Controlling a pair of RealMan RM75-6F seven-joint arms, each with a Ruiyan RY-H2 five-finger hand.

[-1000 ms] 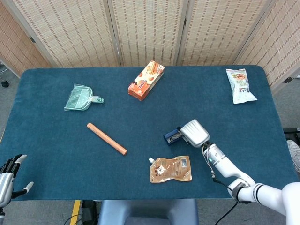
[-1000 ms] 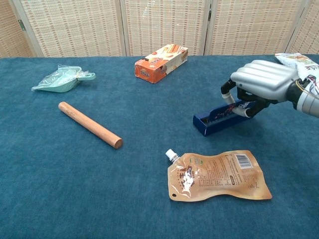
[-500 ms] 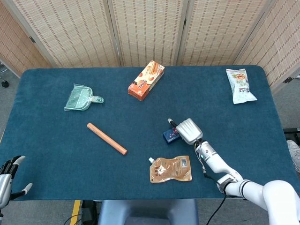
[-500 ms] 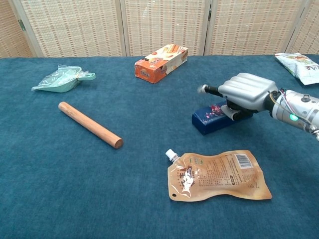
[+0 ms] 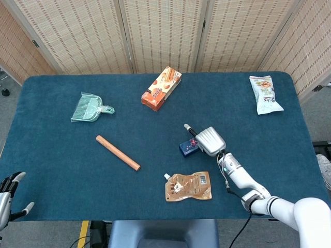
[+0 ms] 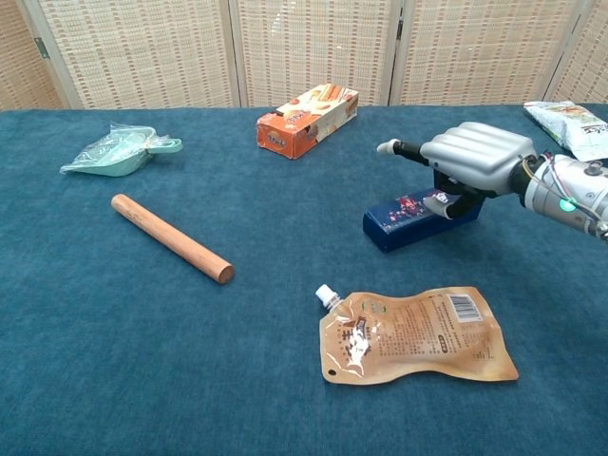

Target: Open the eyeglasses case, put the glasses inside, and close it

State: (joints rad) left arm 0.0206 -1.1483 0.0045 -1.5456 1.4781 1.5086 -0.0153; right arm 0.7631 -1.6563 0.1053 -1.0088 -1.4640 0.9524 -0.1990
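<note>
Overhead, the right hand (image 5: 209, 141) lies palm-down on the blue case (image 5: 189, 147), which sits near mid-table just above a brown pouch (image 5: 189, 186). At the bottom left corner the left hand (image 5: 9, 196) shows only partly, fingers spread and empty. A rod (image 5: 117, 152) lies left of the case.

From the chest view, the hand (image 6: 471, 160) covers the far end of the closed case (image 6: 414, 218), fingers curled over its top and one pointing out sideways. An orange box (image 6: 307, 119) stands further back.
</note>
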